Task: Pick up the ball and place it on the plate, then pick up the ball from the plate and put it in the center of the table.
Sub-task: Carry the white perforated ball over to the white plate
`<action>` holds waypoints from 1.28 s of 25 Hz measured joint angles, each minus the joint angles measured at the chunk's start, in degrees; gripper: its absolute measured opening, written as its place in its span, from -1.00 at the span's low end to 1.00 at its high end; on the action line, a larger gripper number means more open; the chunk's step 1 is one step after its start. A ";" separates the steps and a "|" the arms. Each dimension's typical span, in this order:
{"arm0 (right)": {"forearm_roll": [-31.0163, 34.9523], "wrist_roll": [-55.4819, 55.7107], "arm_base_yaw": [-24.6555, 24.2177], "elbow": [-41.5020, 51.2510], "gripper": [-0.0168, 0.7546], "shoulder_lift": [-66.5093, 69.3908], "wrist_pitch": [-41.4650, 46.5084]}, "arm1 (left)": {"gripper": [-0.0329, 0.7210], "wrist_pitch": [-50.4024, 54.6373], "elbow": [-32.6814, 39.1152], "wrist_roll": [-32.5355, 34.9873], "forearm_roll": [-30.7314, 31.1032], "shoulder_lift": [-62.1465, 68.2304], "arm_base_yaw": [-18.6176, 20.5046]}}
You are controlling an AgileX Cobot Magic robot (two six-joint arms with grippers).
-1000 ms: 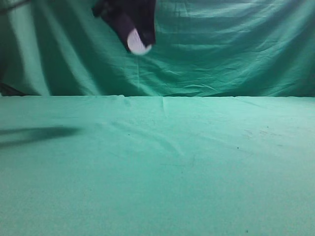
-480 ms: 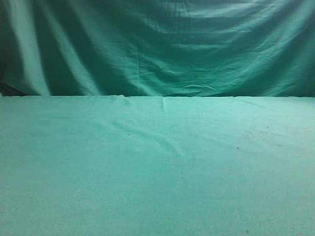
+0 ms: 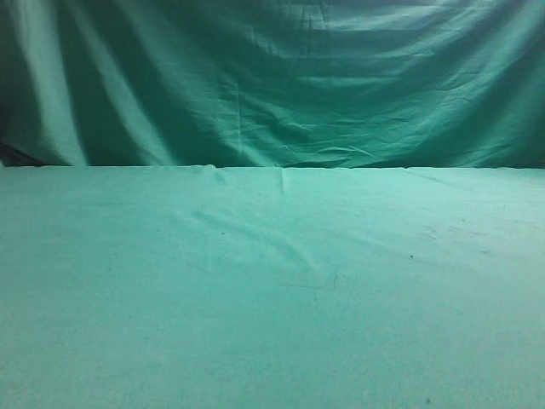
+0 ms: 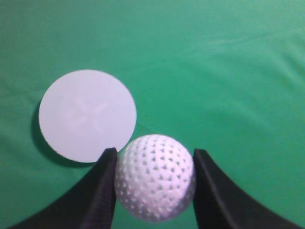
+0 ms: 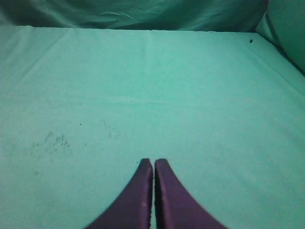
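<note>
Exterior view: the table (image 3: 272, 290) shows only its wrinkled green cloth, with the darker green backdrop curtain (image 3: 281, 81) hanging behind it. One second ago a black gripper carrying the white ball was visible at the top of this view, left of centre, and a dark shadow lay across the cloth at the left edge. Half a second ago both had already left the view, and the view is unchanged since then: no arm, no ball and no plate appear in it.

Left wrist view: the left gripper (image 4: 153, 183) is clenched on the ball (image 4: 155, 177). The two black fingers (image 4: 102, 191) press against the ball's left and right sides. The ball is white and dimpled, and it sits between the fingertips at the bottom centre of the view. It is held above the cloth, and no part of it can be seen resting on the surface. The plate (image 4: 87, 115), a flat white disc, lies on the green cloth to the upper left of the ball. In this view the ball's upper left edge overlaps the plate's lower right rim.

Right wrist view: the right gripper (image 5: 153, 191) is fully closed with its two fingers pressed together and nothing between them. It hangs above bare green cloth.
</note>
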 joint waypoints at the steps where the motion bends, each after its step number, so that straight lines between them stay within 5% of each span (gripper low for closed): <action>1: 0.00 0.00 0.00 0.00 -0.96 0.00 0.00 | -0.06 -0.67 1.38 -0.08 0.09 -0.24 1.39; 7: 0.00 0.00 0.00 0.00 -0.96 0.00 0.00 | -0.06 -8.78 8.31 -0.22 0.09 -0.24 8.77; 16: 0.12 -0.10 0.00 0.00 -0.96 0.00 -0.84 | -0.06 -20.06 14.29 0.51 1.30 -0.24 10.30; 24: 15.59 4.26 0.00 0.14 -0.96 0.00 -25.11 | -0.06 -24.21 14.38 0.61 2.95 2.82 10.39; 32: 12.65 -3.86 0.00 -14.02 -0.96 10.11 -7.33 | -0.06 -24.45 14.38 0.72 3.04 7.17 10.39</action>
